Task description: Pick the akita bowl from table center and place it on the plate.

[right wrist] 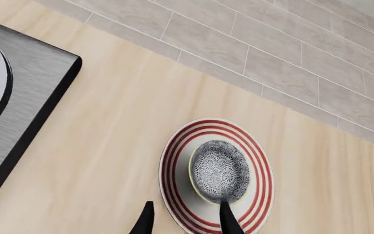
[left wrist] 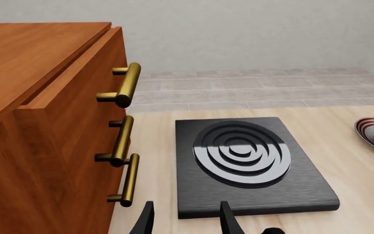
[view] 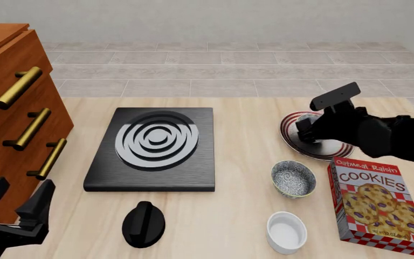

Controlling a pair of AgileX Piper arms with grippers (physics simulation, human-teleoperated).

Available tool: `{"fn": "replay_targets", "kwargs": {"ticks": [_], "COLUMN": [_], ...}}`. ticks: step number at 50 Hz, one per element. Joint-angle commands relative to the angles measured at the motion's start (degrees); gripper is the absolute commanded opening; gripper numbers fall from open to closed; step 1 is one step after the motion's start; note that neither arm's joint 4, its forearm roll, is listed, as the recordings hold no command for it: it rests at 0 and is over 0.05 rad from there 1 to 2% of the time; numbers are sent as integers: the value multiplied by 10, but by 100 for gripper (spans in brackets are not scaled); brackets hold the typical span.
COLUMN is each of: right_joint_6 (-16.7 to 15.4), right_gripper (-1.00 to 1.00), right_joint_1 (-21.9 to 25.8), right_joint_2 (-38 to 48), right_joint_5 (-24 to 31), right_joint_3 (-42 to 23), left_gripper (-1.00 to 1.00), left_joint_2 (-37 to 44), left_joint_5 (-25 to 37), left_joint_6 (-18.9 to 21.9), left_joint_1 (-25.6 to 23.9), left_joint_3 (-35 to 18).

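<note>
Grey-white speckled bowl (right wrist: 220, 171) on a white plate (right wrist: 177, 185) ringed in red; black stove (view: 152, 149) with white rings; red-checked cookie box (view: 376, 204).

a pale wood counter (view: 236, 113) meets a floor of grey-beige tiles (view: 228, 70) running back to a plain light wall (view: 228, 21). left of the counter stands a reddish wooden cabinet (view: 6, 81) with brass handles (view: 14, 88).

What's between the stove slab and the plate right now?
Only bare table lies between the stove slab and the plate, as the right wrist view shows.
</note>
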Motion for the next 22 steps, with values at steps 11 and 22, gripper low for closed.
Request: {"fn": "replay_targets", "kwargs": {"ticks": [11, 22], "right_joint_6": [-34, -16], "right_gripper": [100, 100], "right_joint_1": [40, 45], "right_joint_2": [-289, -440], "right_joint_5": [63, 97], "right_joint_3": [114, 171], "left_gripper": [100, 100], "left_joint_2": [24, 20], "left_joint_5": [-22, -17], "left_joint_6": [5, 8], "left_joint_1": [10, 14], "left_joint_3": [0, 0]}}
